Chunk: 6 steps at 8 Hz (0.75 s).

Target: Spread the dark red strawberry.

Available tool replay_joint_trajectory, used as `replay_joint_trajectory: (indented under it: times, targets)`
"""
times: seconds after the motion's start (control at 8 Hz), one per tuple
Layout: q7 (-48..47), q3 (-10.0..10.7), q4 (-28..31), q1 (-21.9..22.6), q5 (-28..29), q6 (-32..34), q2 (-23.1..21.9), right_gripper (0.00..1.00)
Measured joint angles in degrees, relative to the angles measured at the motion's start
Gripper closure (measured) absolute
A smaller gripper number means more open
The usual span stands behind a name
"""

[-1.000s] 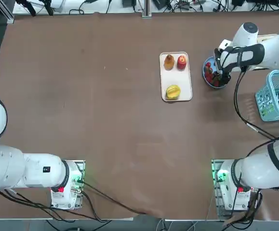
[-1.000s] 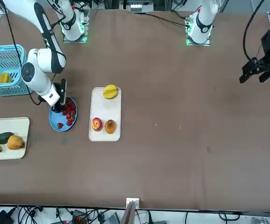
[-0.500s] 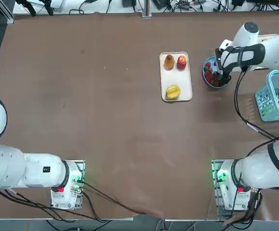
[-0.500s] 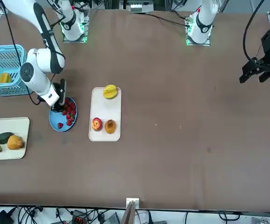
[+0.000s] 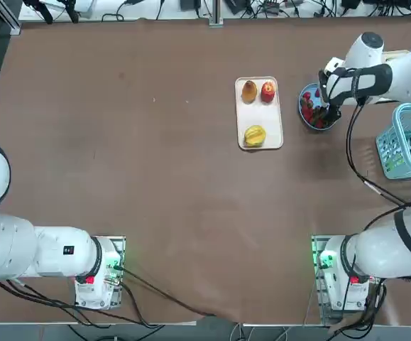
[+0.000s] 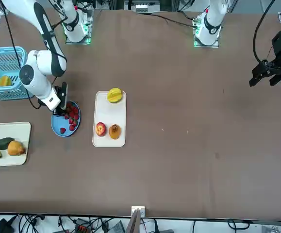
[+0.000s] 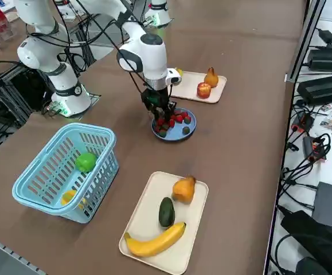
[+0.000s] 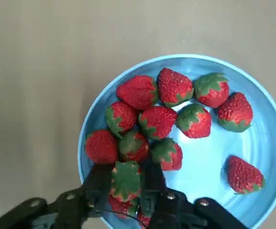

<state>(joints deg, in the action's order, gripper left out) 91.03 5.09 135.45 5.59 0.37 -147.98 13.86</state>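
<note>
The dark red strawberries [image 8: 157,121] lie bunched on one side of a round blue plate [image 8: 266,143], and one berry [image 8: 242,174] sits apart from the rest. My right gripper [image 8: 125,175] reaches down into the plate at the edge of the bunch. Its two fingers press on either side of one strawberry [image 8: 126,180] with a green top. In the top view the gripper [image 5: 324,112] is over the plate [image 5: 306,121] at the table's far right. The front view shows the gripper [image 6: 60,112] beside the strawberries [image 6: 72,117], and the right side view shows the gripper [image 7: 161,117] above the plate [image 7: 184,136].
Left of the plate, a white tray [image 5: 260,114] holds a pear, a red-yellow apple [image 5: 267,91] and a yellow fruit. To the right stands a blue basket [image 7: 62,172] with fruit inside. Beyond it lies a second tray [image 7: 163,220] with a banana, an avocado and a pear.
The right wrist has shifted slightly over the plate. The strawberries look unchanged.
</note>
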Motion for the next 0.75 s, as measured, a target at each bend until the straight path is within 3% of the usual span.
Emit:
replay_joint_trajectory:
  times: [0.75]
  targets:
    - [0.0, 0.06, -3.79, -0.1, 0.03, 5.76, -1.26, 0.63]
